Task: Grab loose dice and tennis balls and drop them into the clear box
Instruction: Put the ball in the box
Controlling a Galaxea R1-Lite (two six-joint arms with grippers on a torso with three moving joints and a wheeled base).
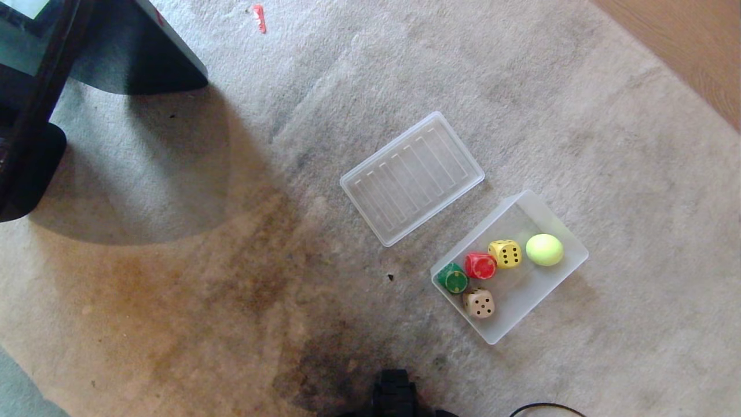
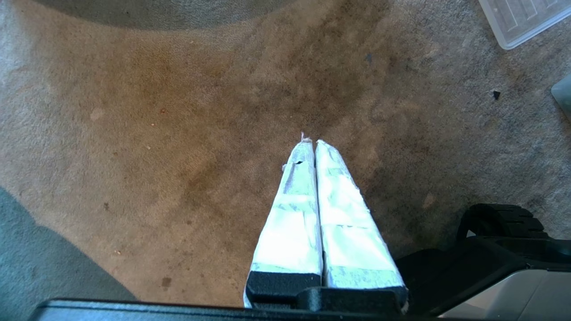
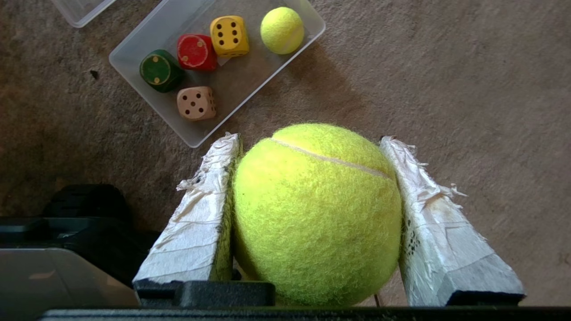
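The clear box (image 1: 570, 255) lies on the carpet at the right. Inside it sit a green die (image 1: 452, 278), a red die (image 1: 480, 265), a yellow die (image 1: 505, 253), a beige die (image 1: 479, 303) and one tennis ball (image 1: 544, 249). My right gripper (image 3: 310, 140) is shut on a second tennis ball (image 3: 316, 214), held above bare carpet on the near side of the box (image 3: 134, 49). My left gripper (image 2: 311, 142) is shut and empty over the stained carpet. Neither gripper shows in the head view.
The flat ribbed clear lid (image 1: 412, 176) lies beside the box, up and to its left. A dark furniture base (image 1: 139, 52) stands at the far left. A large brown stain (image 1: 191, 278) covers the carpet. Wood floor (image 1: 683, 40) shows at the far right.
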